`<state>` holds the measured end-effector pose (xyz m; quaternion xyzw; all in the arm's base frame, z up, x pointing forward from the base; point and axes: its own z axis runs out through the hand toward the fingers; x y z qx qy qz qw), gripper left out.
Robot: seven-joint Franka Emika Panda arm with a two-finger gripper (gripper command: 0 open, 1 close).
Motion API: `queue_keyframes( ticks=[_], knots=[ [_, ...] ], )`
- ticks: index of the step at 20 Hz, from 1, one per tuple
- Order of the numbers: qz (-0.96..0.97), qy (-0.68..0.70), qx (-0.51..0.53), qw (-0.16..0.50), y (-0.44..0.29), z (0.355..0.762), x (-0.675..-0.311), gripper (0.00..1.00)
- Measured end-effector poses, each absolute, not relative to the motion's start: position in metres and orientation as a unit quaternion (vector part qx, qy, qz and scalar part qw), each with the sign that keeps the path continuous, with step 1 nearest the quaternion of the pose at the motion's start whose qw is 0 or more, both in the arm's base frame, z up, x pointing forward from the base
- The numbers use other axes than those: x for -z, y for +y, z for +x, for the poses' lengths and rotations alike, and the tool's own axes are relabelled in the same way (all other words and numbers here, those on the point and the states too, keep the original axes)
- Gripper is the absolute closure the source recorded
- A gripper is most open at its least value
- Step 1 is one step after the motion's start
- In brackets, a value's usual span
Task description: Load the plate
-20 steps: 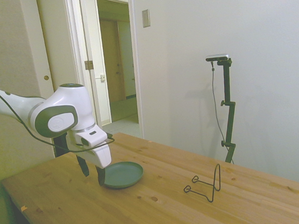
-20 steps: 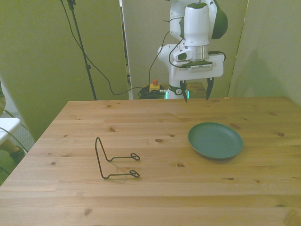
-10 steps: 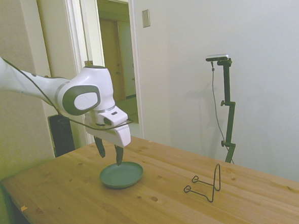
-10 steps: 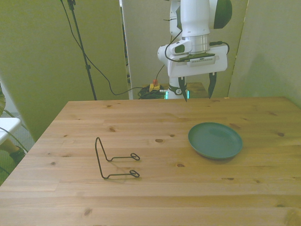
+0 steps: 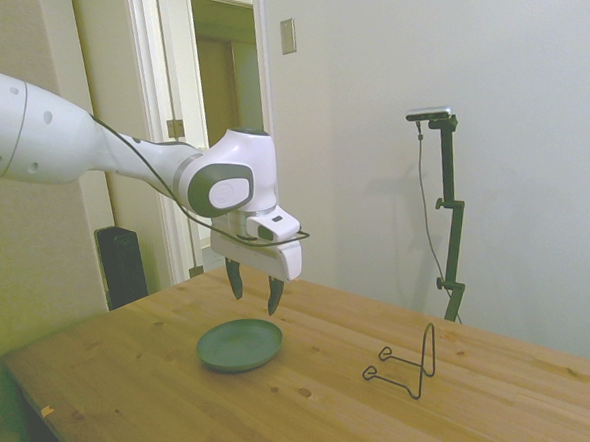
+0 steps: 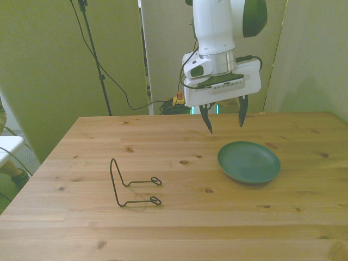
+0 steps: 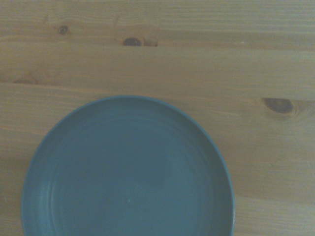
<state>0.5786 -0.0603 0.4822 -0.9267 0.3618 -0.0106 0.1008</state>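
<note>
You're at the approach: the gripper (image 6: pixel 223 120), fingers spread and empty, hangs above the plate (image 6: pixel 249 161); next, lower onto its rim and pinch.

Pincer (image 6: pixel 223 120) raised, pointing down, fingers apart.

Plain grey-green plate (image 6: pixel 249 162), black wire stand (image 6: pixel 133 185)

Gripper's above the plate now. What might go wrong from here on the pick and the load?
The plate lies flat on the table, so the open gripper may scrape wood or lose the thin rim. The wire stand looks light and is not visibly fixed; a tilted plate could push or tip it.
</note>
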Motion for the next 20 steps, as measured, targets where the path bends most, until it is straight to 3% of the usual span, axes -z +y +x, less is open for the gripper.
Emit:
queue_keyframes(
  ticks=[8, 20],
  knots=[
    [-0.922, 0.369, -0.033, 0.111, -0.082, 0.61, -0.441, 0.0],
    [-0.919, 0.368, -0.046, 0.134, -0.1, 0.597, -0.406, 0.0]
  ],
)
